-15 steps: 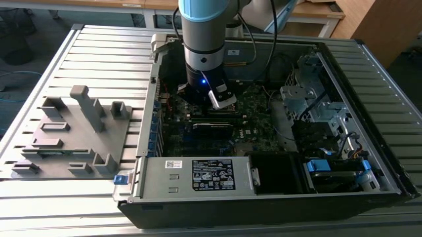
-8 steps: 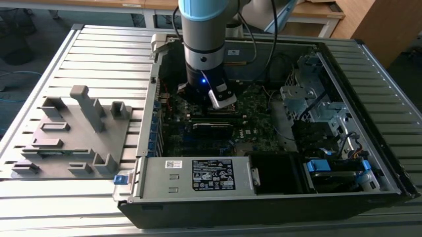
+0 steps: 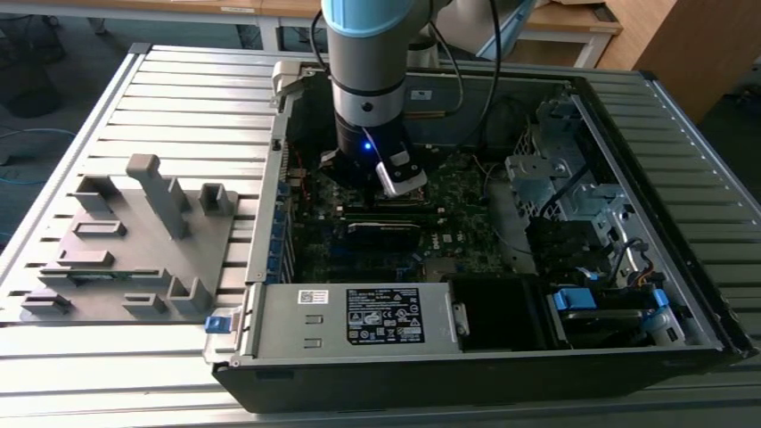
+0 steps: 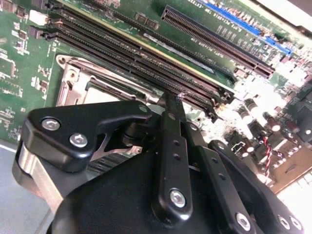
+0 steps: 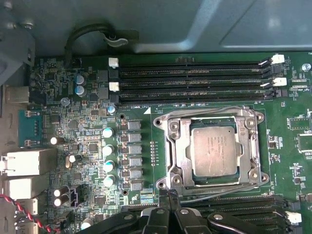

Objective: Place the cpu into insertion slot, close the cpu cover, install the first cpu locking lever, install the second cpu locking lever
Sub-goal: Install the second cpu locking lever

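In the first wrist view the cpu [image 5: 213,151], a flat square chip with a silvery top, lies flat in the insertion slot [image 5: 214,122] on the green motherboard. The cpu cover [image 5: 178,146], a silvery frame, is folded down around it, and the chip shows through its cut-out. Thin wire levers run along two opposite sides of the cover. My gripper [image 5: 168,195] hovers just off the cover's edge, beside the memory slots, black fingers pressed together with nothing seen between them. In the second wrist view the gripper [image 4: 173,100] partly hides the cover [image 4: 73,83].
Long black memory slots [image 5: 195,78] flank the socket on two sides. A row of capacitors [image 5: 108,151] stands beside it. The arm [image 3: 369,80] reaches down into the open computer case [image 3: 666,294]. A grey fixture plate [image 3: 131,241] lies at the exterior view's left.
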Robot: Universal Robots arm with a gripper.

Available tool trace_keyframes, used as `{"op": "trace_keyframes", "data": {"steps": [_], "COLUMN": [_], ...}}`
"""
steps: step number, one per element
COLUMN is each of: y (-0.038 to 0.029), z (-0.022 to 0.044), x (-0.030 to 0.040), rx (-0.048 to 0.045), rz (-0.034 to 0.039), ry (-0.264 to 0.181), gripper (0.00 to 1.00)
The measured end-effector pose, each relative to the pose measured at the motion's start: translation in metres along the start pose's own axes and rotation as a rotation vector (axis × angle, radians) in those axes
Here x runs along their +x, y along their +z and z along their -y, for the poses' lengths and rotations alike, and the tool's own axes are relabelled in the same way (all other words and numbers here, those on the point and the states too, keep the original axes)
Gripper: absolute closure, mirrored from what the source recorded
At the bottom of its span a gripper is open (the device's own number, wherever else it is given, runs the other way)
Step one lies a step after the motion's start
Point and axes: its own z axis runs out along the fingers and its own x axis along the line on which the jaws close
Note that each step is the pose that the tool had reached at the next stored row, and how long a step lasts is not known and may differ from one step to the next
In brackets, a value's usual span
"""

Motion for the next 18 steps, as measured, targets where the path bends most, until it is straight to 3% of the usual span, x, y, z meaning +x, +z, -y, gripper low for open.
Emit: {"op": "trace_keyframes", "data": {"steps": [8,11,16,18], "y": [0.0005,0.0013,0.0024,0.0029], "z": [0.0027,0.0040,0.0057,0.0060], "x": [-0.0001,0.0000,0.0001,0.0002], "rx": [-0.0011,-0.0144,-0.0227,-0.0321], "rz": [-0.0001,-0.0010,-0.0015,-0.0021], "ry": [0.000,0.001,0.001,0.002], "gripper": [0.90,0.90,0.90,0.90]}}
